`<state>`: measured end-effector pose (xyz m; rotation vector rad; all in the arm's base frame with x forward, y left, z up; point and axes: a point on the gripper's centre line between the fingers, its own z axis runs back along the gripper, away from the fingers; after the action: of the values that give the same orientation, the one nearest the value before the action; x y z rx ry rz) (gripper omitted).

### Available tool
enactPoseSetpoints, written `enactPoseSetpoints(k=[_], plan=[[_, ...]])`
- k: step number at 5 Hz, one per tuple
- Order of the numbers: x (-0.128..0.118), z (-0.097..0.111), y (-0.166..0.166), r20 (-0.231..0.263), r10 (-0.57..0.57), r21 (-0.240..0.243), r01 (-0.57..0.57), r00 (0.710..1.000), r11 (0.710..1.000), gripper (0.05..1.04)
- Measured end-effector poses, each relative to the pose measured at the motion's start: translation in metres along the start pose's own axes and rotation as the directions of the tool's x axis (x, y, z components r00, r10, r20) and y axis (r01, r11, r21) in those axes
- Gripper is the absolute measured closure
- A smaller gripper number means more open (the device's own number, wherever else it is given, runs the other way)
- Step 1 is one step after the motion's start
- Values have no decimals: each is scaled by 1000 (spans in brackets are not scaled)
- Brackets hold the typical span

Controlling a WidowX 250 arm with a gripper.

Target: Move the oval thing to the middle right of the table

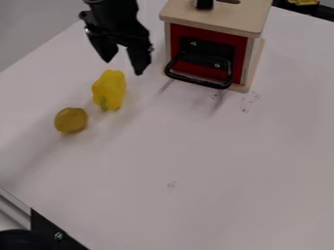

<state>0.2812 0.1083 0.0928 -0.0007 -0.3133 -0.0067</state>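
Note:
At the upper left my gripper (123, 67) hangs over the white table (215, 146), its two fingers spread with nothing between them. Just below the fingertips lies a bright yellow pepper (110, 89) with a green stem at its lower end. A rounded, slightly oval, brownish-yellow object (70, 120) rests to the lower left of the pepper, apart from it and farther from my gripper.
A small wooden box with a red front (207, 49) and black handle stands at the top, right of my gripper. The table's edge and a metal rail (14, 205) run along the lower left. Something yellow (303, 2) is at the top right corner.

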Motion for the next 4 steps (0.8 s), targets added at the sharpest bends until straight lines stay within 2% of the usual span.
enactPoseSetpoints(k=[1,3,4], plan=[[-13,-8,17,-26,-20,-15,20,999,1000,86],[-56,-20,28,-68,-25,-49,21,997,999,86],[-83,-26,40,-66,-26,-35,24,997,999,86]])
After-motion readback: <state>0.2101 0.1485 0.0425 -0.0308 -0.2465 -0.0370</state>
